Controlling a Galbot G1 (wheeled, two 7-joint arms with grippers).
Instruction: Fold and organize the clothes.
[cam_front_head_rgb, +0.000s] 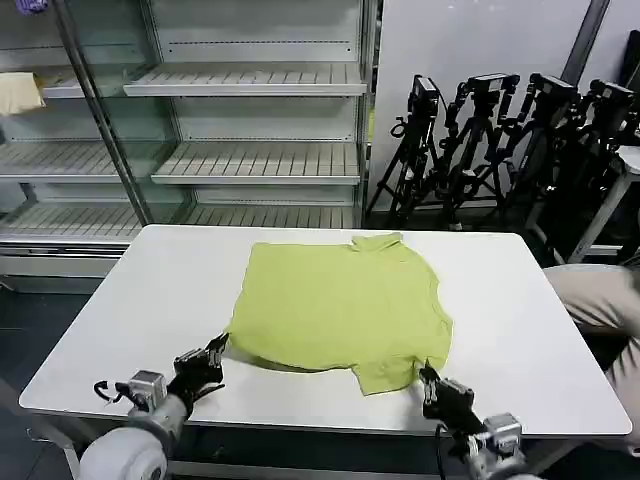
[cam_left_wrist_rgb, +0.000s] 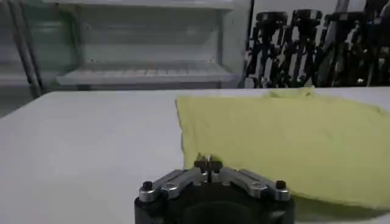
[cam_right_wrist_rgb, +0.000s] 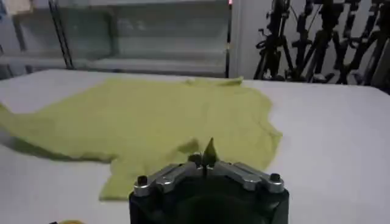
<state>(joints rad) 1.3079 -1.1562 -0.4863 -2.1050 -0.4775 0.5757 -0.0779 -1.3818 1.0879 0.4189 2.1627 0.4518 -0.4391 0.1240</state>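
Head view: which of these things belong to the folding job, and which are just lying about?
Part of the job:
- lime yellow-green short-sleeved collared shirt spread on the white table
- left gripper shut on the shirt's near edge
- right gripper shut on its sleeve

Just lying about:
- glass-doored shelving unit
- black camera tripods
- pale cream cloth on a shelf

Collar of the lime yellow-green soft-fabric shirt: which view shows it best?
Head view: the lime yellow-green short-sleeved shirt lies whole on the white table, collar at the right edge. Left wrist view catches the collar low and distant; right wrist view shows it edge-on.
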